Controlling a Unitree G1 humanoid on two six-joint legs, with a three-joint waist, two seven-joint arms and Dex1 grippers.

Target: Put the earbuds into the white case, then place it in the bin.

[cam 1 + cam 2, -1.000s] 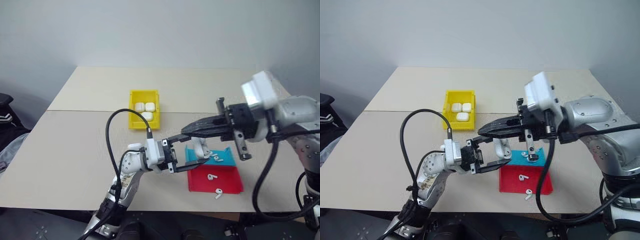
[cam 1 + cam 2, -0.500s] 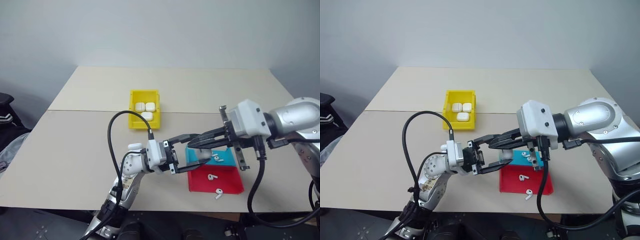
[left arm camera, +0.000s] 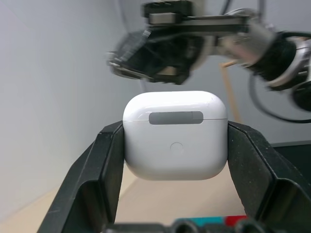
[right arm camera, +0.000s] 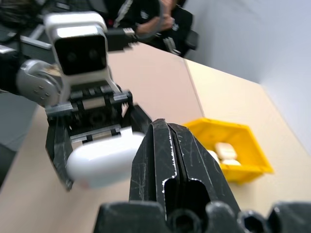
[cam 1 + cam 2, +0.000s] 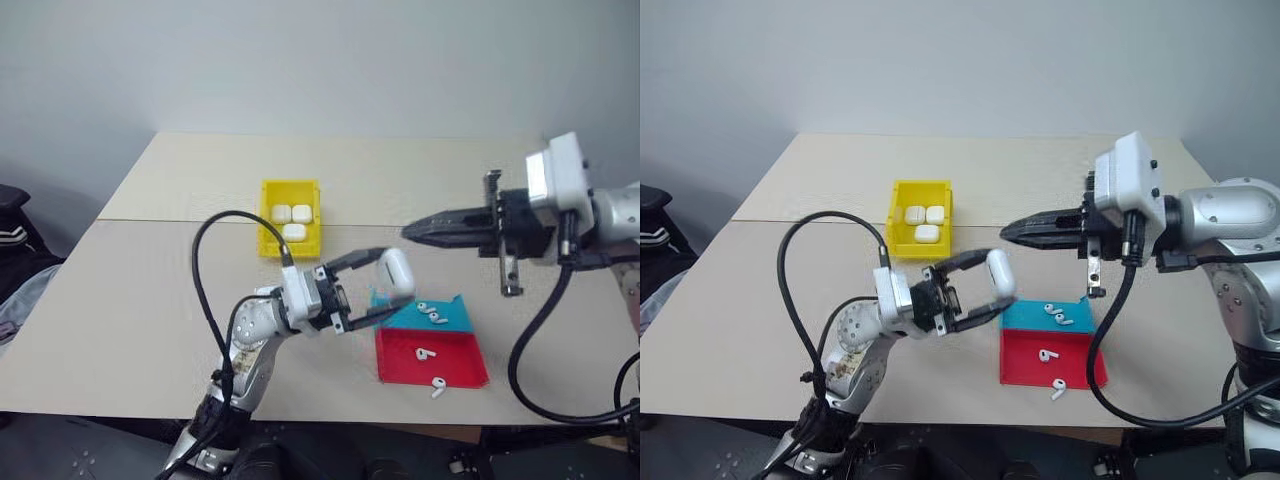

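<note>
Your left gripper (image 5: pixel 385 290) is pinching the white case (image 5: pixel 397 275) between its fingers, holding it closed in the air above the table (image 5: pixel 150 290), near the blue tray (image 5: pixel 445 318). Your right gripper (image 5: pixel 412 233) is hovering beside it, fingers pressed together, holding nothing. Earbuds (image 5: pixel 432 312) are lying in both trays.

A pale beige table (image 5: pixel 180 260) stands against a plain grey-white wall (image 5: pixel 320 60).
</note>
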